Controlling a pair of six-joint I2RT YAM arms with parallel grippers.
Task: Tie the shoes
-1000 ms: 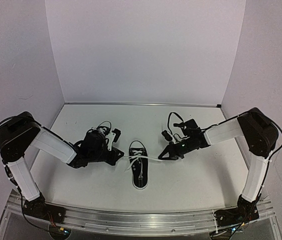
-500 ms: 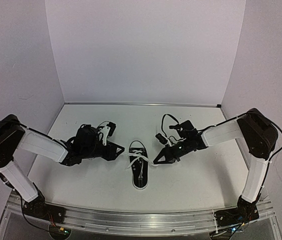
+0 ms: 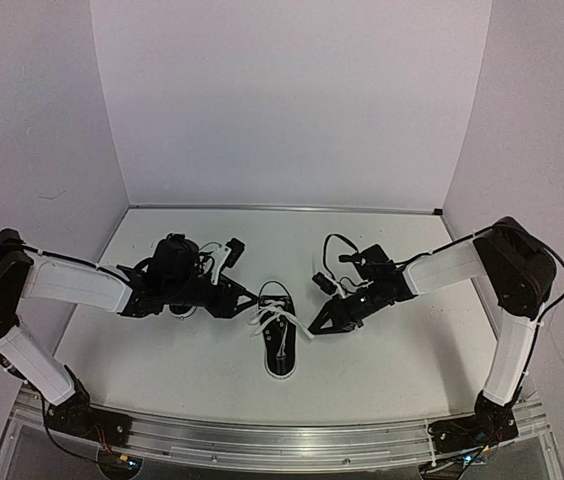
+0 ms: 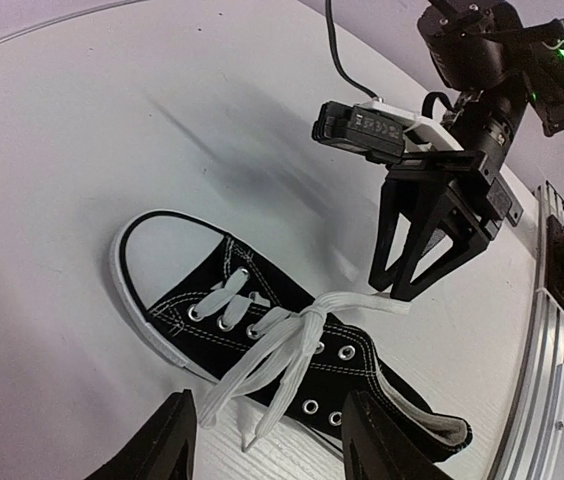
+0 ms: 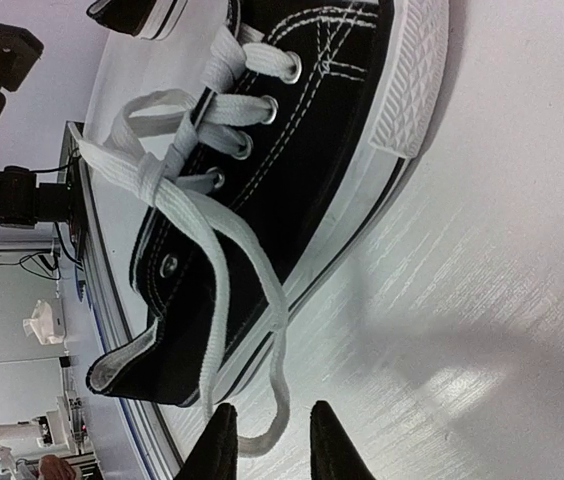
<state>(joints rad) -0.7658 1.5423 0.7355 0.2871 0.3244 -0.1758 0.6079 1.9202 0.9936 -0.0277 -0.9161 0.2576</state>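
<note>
One black shoe [image 3: 279,345] with white laces [image 3: 267,318] lies at the table's middle, toe toward the back. Its laces are crossed in a knot [image 4: 314,314] over the tongue. My left gripper [image 3: 246,298] is just left of it and open; the loose lace ends [image 4: 247,385] lie between its fingers [image 4: 167,440]. My right gripper [image 3: 312,326] is just right of the shoe [image 5: 292,150], jaws apart. A slack lace loop [image 5: 280,400] hangs down between its fingertips [image 5: 222,445], not pinched. The other shoe [image 3: 214,262] stands behind my left arm, mostly hidden.
White walls close the table at the back and on both sides. The metal rail [image 3: 262,440] with the arm bases runs along the near edge. My right gripper [image 4: 417,270] shows in the left wrist view beyond the shoe.
Both grippers were shut and held the lace taut between them a second ago. Both have opened and let go; the lace now lies slack. The left gripper has shifted right toward the shoe.
</note>
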